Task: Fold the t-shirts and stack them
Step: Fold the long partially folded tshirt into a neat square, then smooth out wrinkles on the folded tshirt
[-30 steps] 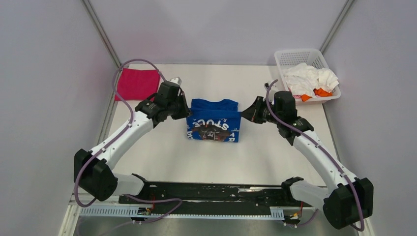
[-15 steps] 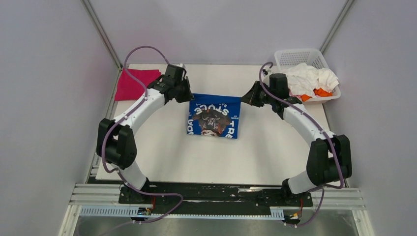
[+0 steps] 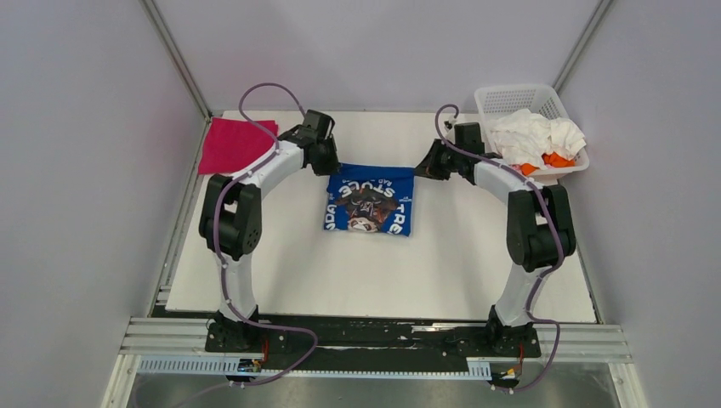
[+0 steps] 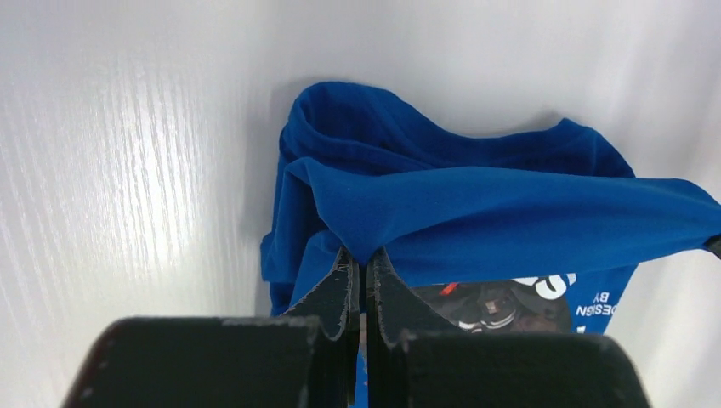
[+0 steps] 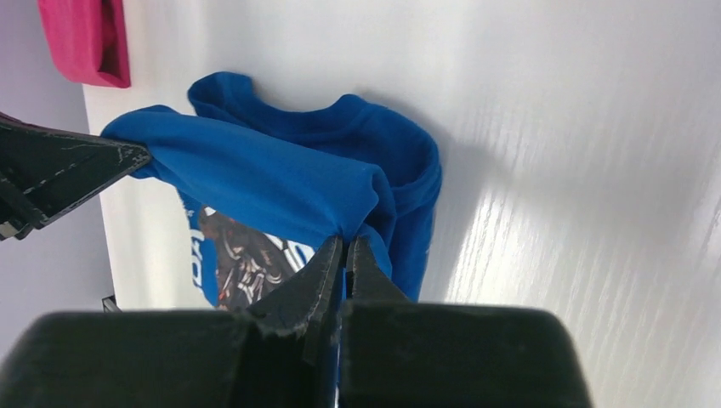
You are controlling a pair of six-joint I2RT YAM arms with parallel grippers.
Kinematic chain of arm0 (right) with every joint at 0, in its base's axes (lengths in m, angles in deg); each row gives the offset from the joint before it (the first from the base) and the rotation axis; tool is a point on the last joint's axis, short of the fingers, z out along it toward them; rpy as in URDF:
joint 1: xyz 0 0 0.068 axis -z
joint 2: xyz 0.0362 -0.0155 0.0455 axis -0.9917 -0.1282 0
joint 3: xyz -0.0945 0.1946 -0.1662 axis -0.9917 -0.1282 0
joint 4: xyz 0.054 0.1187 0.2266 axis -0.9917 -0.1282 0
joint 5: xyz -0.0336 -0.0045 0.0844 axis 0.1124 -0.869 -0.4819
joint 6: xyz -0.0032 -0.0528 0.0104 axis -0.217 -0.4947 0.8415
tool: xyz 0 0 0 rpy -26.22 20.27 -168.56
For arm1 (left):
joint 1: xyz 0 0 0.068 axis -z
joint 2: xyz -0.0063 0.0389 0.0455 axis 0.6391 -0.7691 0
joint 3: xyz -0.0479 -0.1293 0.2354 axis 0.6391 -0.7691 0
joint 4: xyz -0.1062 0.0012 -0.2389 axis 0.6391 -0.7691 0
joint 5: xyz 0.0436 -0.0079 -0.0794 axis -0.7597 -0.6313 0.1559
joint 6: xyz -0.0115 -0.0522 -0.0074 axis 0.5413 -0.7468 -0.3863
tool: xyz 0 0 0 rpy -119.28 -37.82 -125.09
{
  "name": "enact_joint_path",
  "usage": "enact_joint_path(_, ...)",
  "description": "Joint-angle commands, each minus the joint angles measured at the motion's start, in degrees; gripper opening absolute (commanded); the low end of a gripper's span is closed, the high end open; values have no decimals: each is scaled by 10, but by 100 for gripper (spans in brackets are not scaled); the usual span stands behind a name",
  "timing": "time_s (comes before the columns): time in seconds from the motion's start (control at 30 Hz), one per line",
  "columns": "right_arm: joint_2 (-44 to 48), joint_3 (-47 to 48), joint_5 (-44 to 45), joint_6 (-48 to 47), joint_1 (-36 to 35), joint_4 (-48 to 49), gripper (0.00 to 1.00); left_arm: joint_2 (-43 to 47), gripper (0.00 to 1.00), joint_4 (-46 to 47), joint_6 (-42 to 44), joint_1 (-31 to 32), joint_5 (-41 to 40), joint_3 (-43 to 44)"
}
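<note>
On table (image 3: 281, 255), left hand (image 4: 361, 257) and right hand (image 5: 344, 244) pinch blue t-shirt (image 3: 369, 204).

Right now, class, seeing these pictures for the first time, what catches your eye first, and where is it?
The blue shirt with its printed front lies mid-table, its far edge pinched shut at each corner by the left gripper and the right gripper and stretched between them. A pink shirt lies flat at the far left corner, and a white basket of white and orange cloth stands at the far right.
</note>
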Motion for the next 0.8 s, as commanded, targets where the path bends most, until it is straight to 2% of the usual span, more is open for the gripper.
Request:
enact_joint_path(0.0, -38, 48, 13, -27, 15, 29, 0, -25, 1, -4, 15, -21, -48, 48)
enact_joint_path(0.1, -65, 76, 8, -39, 17, 29, 4, -42, 6, -9, 13, -23, -45, 71)
enact_joint_path(0.13, -69, 84, 6, -42, 17, 29, 8, -44, 19, -10, 13, -24, -44, 75)
enact_joint_path(0.17, -71, 91, 3, -45, 18, 29, 16, -44, 30, -11, 13, -23, -45, 81)
enact_joint_path(0.2, -71, 96, 0, -47, 18, 29, 30, -42, 46, -12, 13, -23, -45, 84)
enact_joint_path(0.23, -69, 100, -4, -51, 18, 26, 47, -41, 54, -14, 14, -23, -43, 89)
enact_joint_path(0.27, -63, 101, -5, -52, 18, 21, 65, -34, 71, -15, 14, -24, -41, 90)
enact_joint_path(0.33, -42, 93, -5, -50, 17, 17, 96, -15, 95, -12, 13, -23, -35, 85)
enact_joint_path(0.37, -29, 84, -9, -50, 17, 17, 99, -7, 97, -2, 11, -23, -19, 73)
enact_joint_path(0.57, 41, 8, -84, -44, -12, 38, 100, 64, 100, 99, -6, -18, 110, -29)
enact_joint_path(0.77, 22, -5, -116, 7, -37, 96, 100, 29, 100, 142, -27, -12, 178, -32)
